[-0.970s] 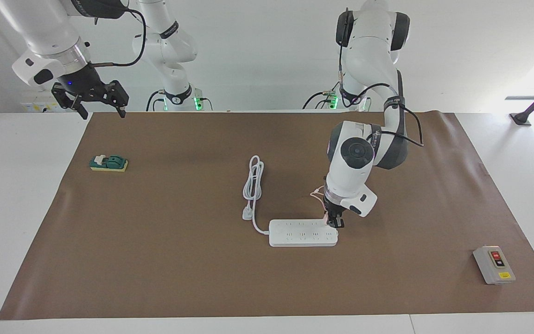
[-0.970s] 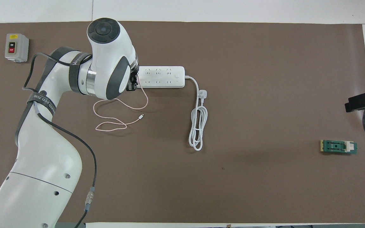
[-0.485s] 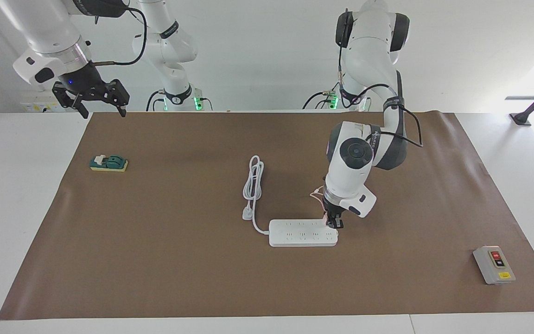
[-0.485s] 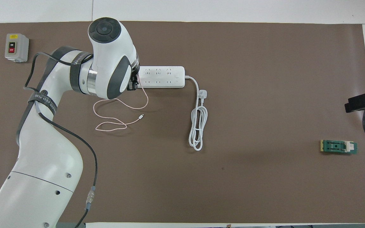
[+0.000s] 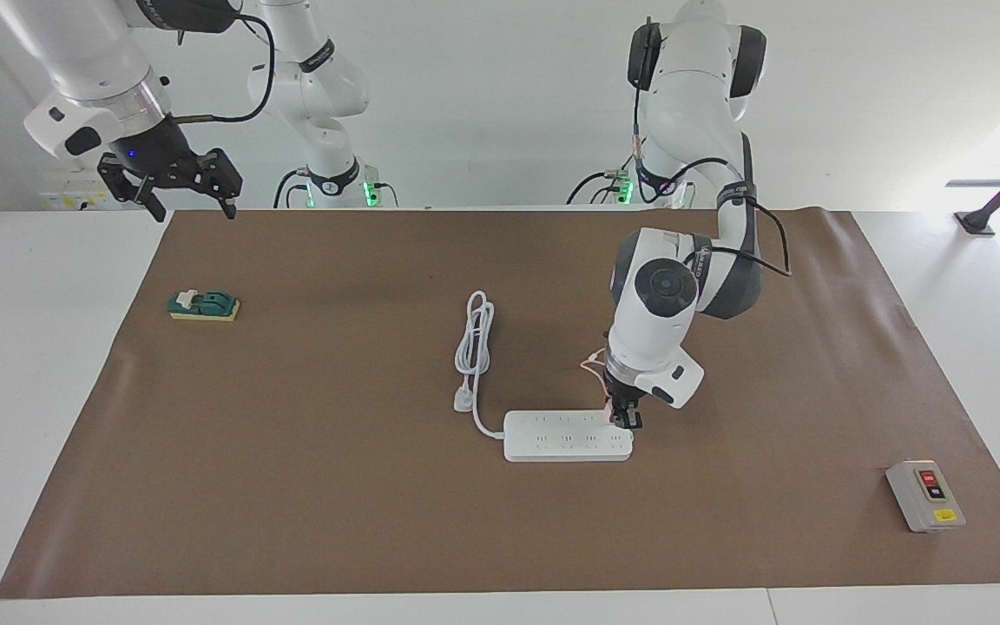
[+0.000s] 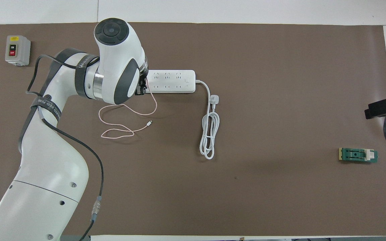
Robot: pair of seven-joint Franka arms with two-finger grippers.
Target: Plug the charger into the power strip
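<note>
My left pincer (image 5: 627, 420), mid-frame, pinches the charger (image 5: 614, 411) upright over the power strip (image 5: 565, 437) end socket; right pincer (image 5: 179, 187) waits wide, upper left.

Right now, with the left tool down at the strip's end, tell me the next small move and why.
Probably press straight down a little more. The left tool is at the end socket of the power strip, with the charger barely visible beneath it and its pink cable trailing loose; full seating cannot be told. The right tool waits raised.
</note>
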